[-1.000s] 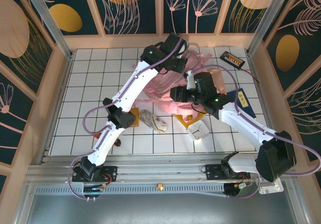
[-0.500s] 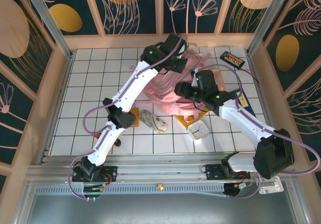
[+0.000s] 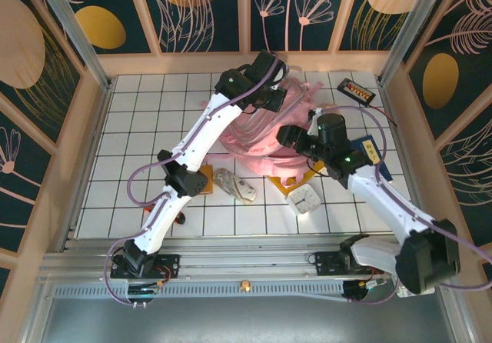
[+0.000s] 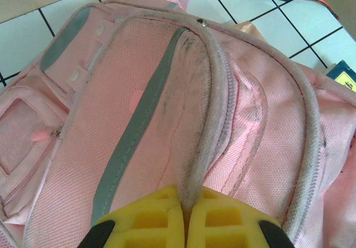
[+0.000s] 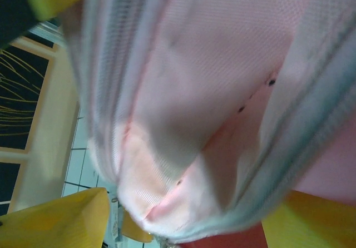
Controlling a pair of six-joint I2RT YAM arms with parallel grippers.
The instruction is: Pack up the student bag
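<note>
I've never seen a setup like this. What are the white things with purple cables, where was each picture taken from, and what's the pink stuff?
The white jointed things are two robot arms bolted at the near edge of a tiled table; each ends in a two-finger gripper. The wide picture looks down from above and behind them. The other two come from cameras on the wrists, so the yellow blocks along their bottom edges are each arm's own fingers. The pink stuff is a student bag lying mid-table. The left gripper is shut on the bag's zipper rim. The right gripper has its fingers apart, with bag fabric hanging between them. Around the bag lie what looks like a blue book, a small white object and a black gadget.
</note>
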